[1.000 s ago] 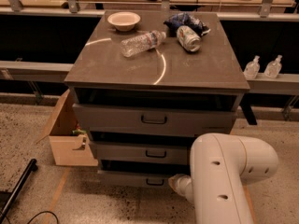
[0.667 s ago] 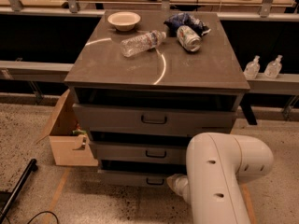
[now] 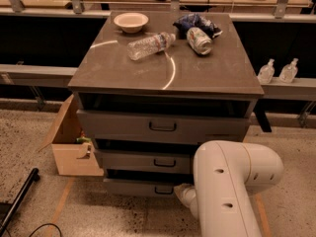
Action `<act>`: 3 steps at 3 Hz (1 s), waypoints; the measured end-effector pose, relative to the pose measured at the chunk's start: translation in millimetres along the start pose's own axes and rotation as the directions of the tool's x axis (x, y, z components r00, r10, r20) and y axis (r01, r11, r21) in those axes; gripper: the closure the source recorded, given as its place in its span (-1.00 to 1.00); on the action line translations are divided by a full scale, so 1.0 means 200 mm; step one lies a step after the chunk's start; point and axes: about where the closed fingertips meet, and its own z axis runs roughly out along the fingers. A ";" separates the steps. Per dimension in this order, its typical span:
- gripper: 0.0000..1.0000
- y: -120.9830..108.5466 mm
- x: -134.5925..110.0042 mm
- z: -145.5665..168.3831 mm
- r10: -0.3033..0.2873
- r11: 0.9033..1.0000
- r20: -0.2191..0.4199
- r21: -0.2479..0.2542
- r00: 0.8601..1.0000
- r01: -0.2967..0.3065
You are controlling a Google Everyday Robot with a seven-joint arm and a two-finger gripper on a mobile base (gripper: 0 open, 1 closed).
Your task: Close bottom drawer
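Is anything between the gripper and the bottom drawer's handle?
Camera view shows nothing there: the gripper, largely hidden by the white arm, sits at the bottom drawer front, just beside its handle.

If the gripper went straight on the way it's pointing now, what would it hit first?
Most likely the bottom drawer. The gripper sits low beside its front, right by the black handle, pointing in toward it. The white arm hides part of the line, so depth is uncertain.

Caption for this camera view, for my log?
White arm crouched low, its gripper by the front of the slightly open bottom drawer.
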 end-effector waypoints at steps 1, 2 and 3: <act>1.00 -0.02 -0.01 0.02 -0.006 1.000 -0.008 0.025 1.000 0.006; 1.00 -0.03 0.00 0.04 -0.013 0.999 -0.022 0.048 1.000 0.014; 1.00 -0.03 0.00 0.04 -0.013 0.999 -0.023 0.051 1.000 0.014</act>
